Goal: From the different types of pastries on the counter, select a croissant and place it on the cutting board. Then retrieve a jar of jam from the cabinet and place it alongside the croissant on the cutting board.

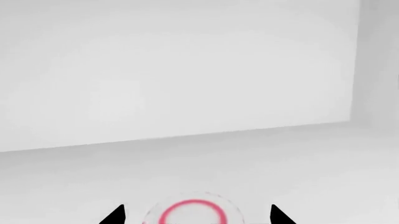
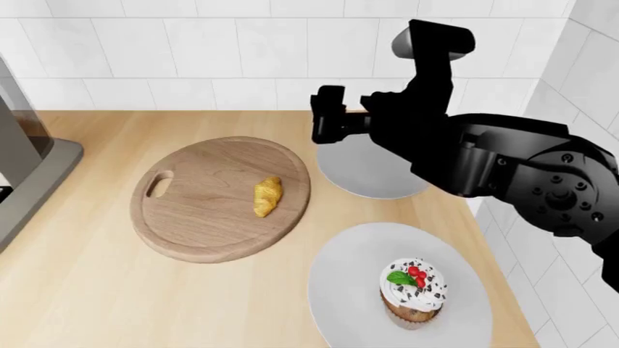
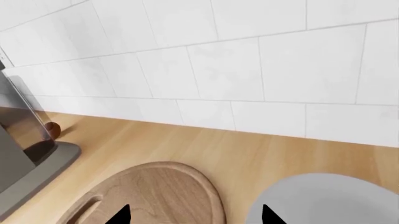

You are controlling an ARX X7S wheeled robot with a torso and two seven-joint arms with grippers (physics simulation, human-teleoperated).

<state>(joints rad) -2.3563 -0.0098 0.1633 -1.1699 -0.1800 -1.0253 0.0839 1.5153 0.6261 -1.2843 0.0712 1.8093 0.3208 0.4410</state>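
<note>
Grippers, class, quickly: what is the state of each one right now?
Left gripper: jaws apart, either side of the jar of jam, not visibly closed on it.
Right gripper: open, holding nothing, above the far plate's left edge.

The jar of jam [image 1: 193,213] is sliced off by the left wrist picture's edge, only its red-ringed lid showing, blurred. The right arm covers part of the far plate [image 2: 363,174]. The left gripper [image 1: 197,215] shows just two dark fingertips [image 1: 115,216].
</note>
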